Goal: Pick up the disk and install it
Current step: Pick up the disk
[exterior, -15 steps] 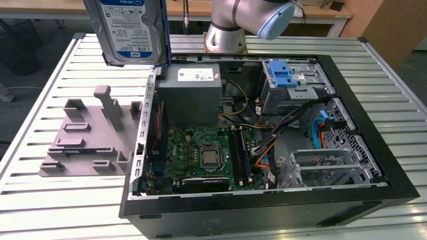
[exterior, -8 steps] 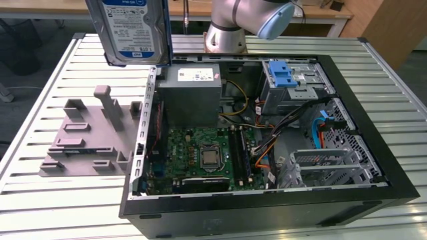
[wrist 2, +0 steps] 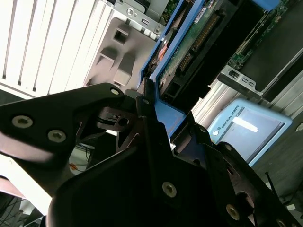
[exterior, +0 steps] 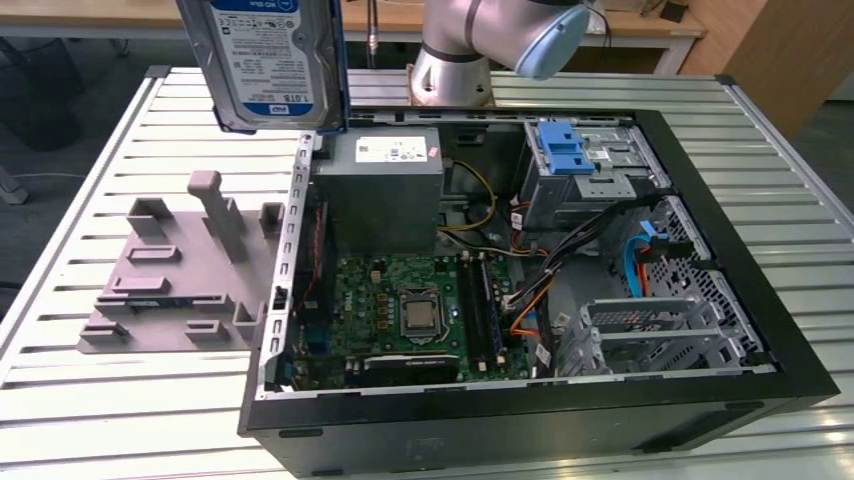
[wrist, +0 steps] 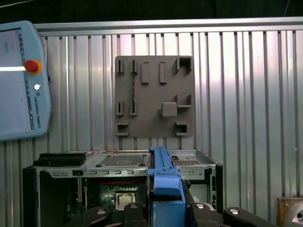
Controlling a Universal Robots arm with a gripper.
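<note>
Blue carrier of the disk (exterior: 274, 65) sits clamped between the pincer (wrist: 166, 210) fingers (drive upright), above the computer case (exterior: 534, 250) on the slatted tabletop (exterior: 80, 390).

Your arm (exterior: 447, 60) stands upright in the exterior view; in the first wrist view your gripper (wrist: 166, 208) has its jaws closed on the disk (wrist: 165, 184), held edge-on.

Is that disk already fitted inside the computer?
No, in the exterior view the disk is up in the air over a corner of the open computer case, not seated in it.
</note>
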